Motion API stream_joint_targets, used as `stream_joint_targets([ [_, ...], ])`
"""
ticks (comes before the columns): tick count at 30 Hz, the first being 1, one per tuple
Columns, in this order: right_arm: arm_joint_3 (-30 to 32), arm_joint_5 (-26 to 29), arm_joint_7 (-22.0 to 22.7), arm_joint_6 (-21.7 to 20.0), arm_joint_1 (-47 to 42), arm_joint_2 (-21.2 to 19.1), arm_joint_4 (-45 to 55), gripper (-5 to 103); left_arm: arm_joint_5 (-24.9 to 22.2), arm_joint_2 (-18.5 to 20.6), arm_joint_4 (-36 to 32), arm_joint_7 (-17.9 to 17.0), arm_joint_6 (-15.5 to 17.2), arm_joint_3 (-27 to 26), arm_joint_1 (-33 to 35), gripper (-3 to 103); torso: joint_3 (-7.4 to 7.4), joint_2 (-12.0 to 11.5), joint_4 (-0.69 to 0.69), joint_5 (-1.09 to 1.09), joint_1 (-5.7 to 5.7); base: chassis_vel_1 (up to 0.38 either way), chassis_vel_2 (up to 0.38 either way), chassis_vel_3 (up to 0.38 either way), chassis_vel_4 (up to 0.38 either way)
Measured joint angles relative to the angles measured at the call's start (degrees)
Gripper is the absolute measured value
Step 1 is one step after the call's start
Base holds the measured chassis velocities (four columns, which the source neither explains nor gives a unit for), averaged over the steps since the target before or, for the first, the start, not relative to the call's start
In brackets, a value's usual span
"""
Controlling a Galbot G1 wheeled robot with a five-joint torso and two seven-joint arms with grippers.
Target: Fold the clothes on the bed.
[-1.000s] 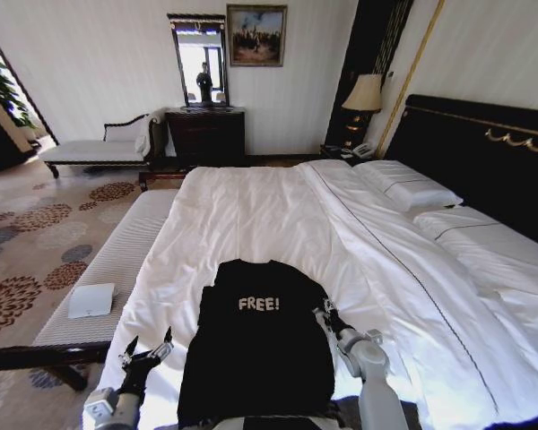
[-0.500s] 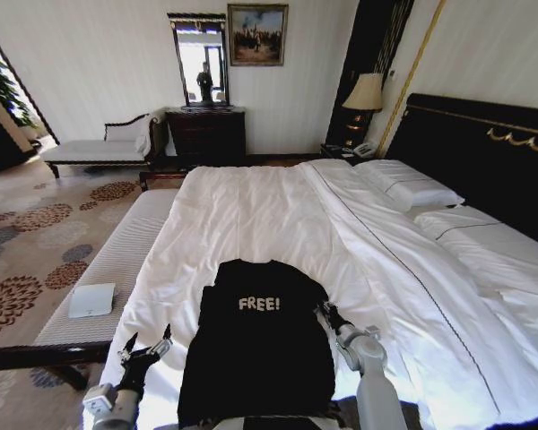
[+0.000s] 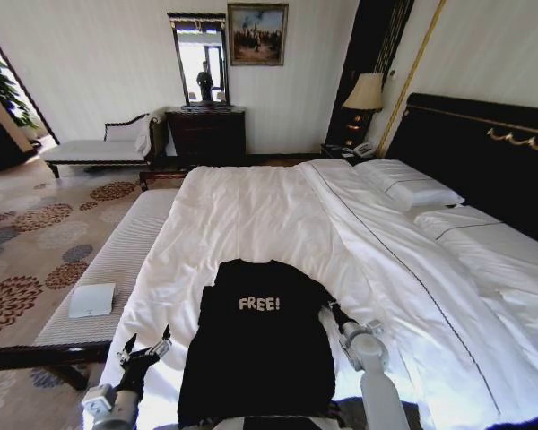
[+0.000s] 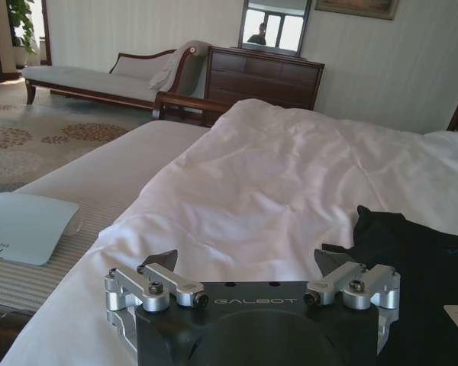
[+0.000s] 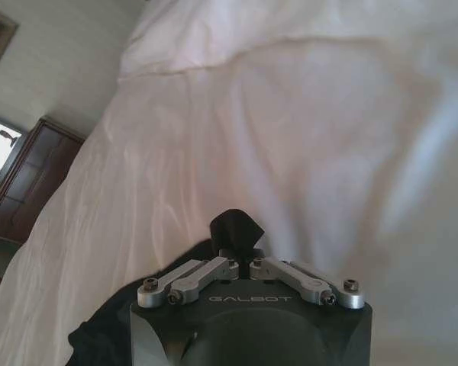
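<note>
The clothes (image 3: 255,345), a black top with white "FREE!" lettering, lie flat on the near end of the bed (image 3: 269,215), on its white duvet. My right gripper (image 3: 328,310) is at the top's right shoulder edge. In the right wrist view this gripper (image 5: 237,229) is shut, with the edge of the black clothes (image 5: 107,332) reaching up to its closed tips. My left gripper (image 3: 146,347) hovers open just left of the top, over the duvet. The left wrist view shows that gripper (image 4: 246,259) spread wide, the clothes (image 4: 416,263) beside it.
A pale upholstered bench (image 3: 117,260) runs along the bed's left side with a white flat object (image 3: 91,300) on it. Pillows (image 3: 408,190) and the black headboard (image 3: 484,148) are at the right. A dark dresser (image 3: 206,134) and a chaise stand by the far wall.
My left gripper has stayed almost in place. The right gripper has edged slightly along the top's right shoulder. The top lies much as before.
</note>
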Motion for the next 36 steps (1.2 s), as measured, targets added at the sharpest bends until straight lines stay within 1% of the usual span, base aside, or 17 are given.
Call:
stream_joint_targets([
  [2, -2.8, -7.3, -3.6, 2.7, 0.5, -2.6, -1.4, 1, 0.0, -0.1, 0.1, 0.1, -0.2, 0.0, 0.1, 100, 0.0, 0.0, -0.01, 0.02, 0.0, 0.0, 0.0, 0.0, 0.0],
  [3, -2.8, -7.3, -3.6, 2.7, 0.5, -2.6, -1.4, 1, 0.0, -0.1, 0.1, 0.1, -0.2, 0.0, 0.1, 100, 0.0, 0.0, -0.01, 0.02, 0.0, 0.0, 0.0, 0.0, 0.0],
  [4, -4.4, -11.7, -5.5, 4.2, 0.9, -3.6, -2.6, 1, 0.0, -0.1, 0.1, 0.1, -0.3, 0.1, 0.1, 100, 0.0, 0.0, -0.01, 0.03, 0.0, 0.0, 0.0, 0.0, 0.0],
  [6, -6.4, -16.9, -7.3, 6.0, 1.5, -5.0, -4.3, 1, 0.0, -0.3, 0.0, 0.1, -0.3, 0.2, 0.1, 100, 0.0, 0.0, -0.01, 0.02, 0.0, 0.0, 0.0, 0.0, 0.0],
  [7, -7.0, -18.2, -7.6, 6.3, 1.8, -5.3, -4.9, 1, 0.0, -0.4, -0.2, 0.1, -0.3, 0.2, 0.1, 100, 0.0, 0.0, -0.01, 0.02, 0.0, 0.0, 0.0, 0.0, 0.0],
  [16, -6.8, -19.1, -6.0, 5.9, 1.6, -5.7, -7.0, 1, 0.0, -0.9, 0.0, 0.6, -0.8, -0.6, 0.7, 100, 0.0, 0.0, -0.01, 0.02, 0.0, 0.0, 0.0, 0.0, 0.0],
  [21, -7.6, -19.1, -6.2, 6.2, 0.5, -5.6, -2.6, 1, 0.0, -1.0, 0.0, 0.6, -0.8, -0.4, 0.7, 100, 0.0, 0.0, -0.02, 0.0, 0.0, 0.0, 0.0, 0.0, 0.0],
  [23, -9.7, -19.1, -6.3, 6.0, -0.1, -5.4, 0.7, 1, 0.0, -1.0, -0.1, 0.6, -0.8, -0.5, 0.7, 100, 0.0, 0.0, -0.01, 0.0, 0.0, 0.0, 0.0, 0.0, 0.0],
  [25, -10.7, -19.6, -6.3, 5.9, -0.3, -5.3, 1.4, 1, 0.0, -1.0, -0.1, 0.6, -0.8, -0.6, 0.7, 100, 0.0, 0.0, -0.01, -0.01, 0.0, 0.0, 0.0, 0.0, 0.0],
  [26, -12.3, -21.0, -6.3, 5.8, -0.5, -5.1, 2.0, 1, -0.1, -1.0, -0.1, 0.6, -0.8, -1.0, 0.8, 100, 0.0, 0.0, -0.01, 0.0, 0.0, 0.0, 0.0, 0.0, 0.0],
  [30, -17.1, -25.4, -6.4, 6.0, -0.4, -3.6, 0.7, 1, -0.8, -1.0, -0.2, 0.9, -1.0, -2.1, 1.4, 100, 0.0, 0.0, -0.01, 0.02, 0.0, 0.0, 0.0, 0.0, 0.0],
  [36, -20.2, -28.4, -6.9, 6.8, 0.6, -2.0, -1.4, 1, -1.3, -1.3, -0.3, 1.4, -1.1, -3.4, 1.8, 100, 0.0, 0.0, -0.01, 0.01, 0.0, 0.0, 0.0, 0.0, 0.0],
])
